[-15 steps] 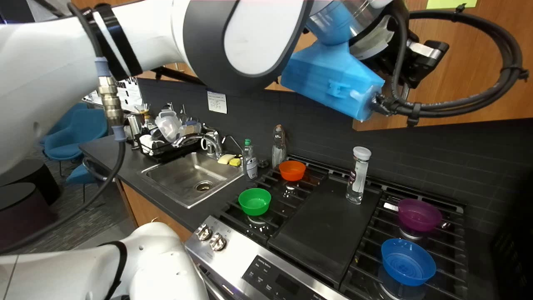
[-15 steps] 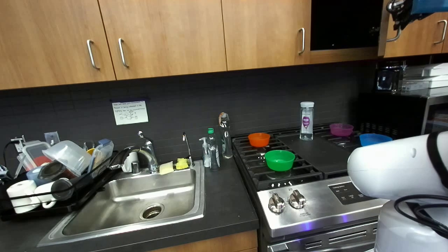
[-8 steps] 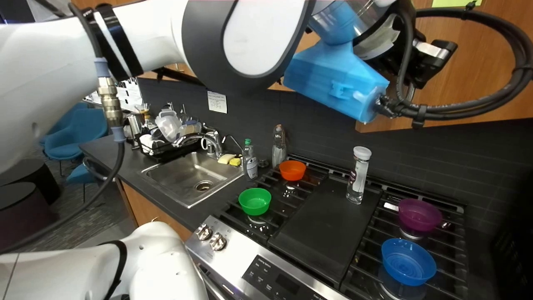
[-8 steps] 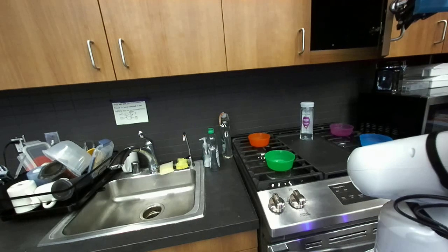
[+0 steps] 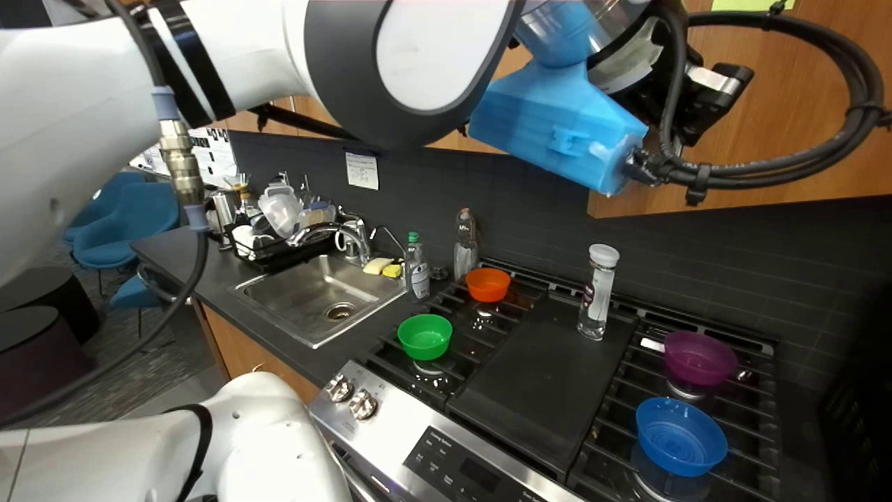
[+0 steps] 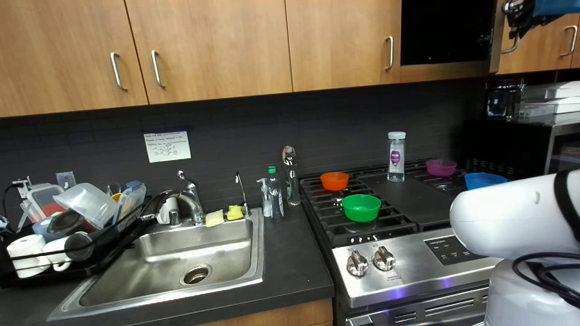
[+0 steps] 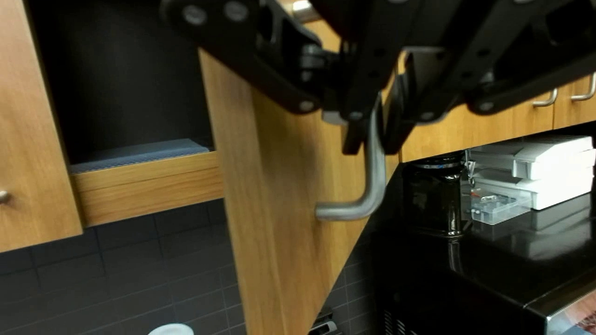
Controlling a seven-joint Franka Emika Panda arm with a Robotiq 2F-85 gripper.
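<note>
My gripper (image 7: pixel 372 145) comes in from the top of the wrist view. Its two black fingers are closed around the upright bar of a bent metal handle (image 7: pixel 375 179) on a wooden cabinet door (image 7: pixel 274 223). The door stands partly open, and the dark cabinet inside (image 7: pixel 125 83) shows to its left, with a grey-blue liner (image 7: pixel 144 153) on its bottom. In an exterior view the gripper (image 6: pixel 515 29) and the handle (image 6: pixel 511 48) are at the upper right. In an exterior view the blue-covered wrist (image 5: pixel 557 129) hangs high before the door (image 5: pixel 787 150); the fingertips are hidden there.
Below is a stove with green (image 5: pixel 425 337), orange (image 5: pixel 488 284), purple (image 5: pixel 699 358) and blue (image 5: pixel 681 437) bowls and a clear white-capped bottle (image 5: pixel 598 293). A sink (image 6: pixel 181 262) and dish rack (image 6: pixel 72 235) stand farther left. A black canister (image 7: pixel 435 200) and white boxes (image 7: pixel 554 172) stand beside the door.
The gripper and door swung slightly wider by half a second ago, then came back a little to about where they were one second ago. The grip stays on the handle.
</note>
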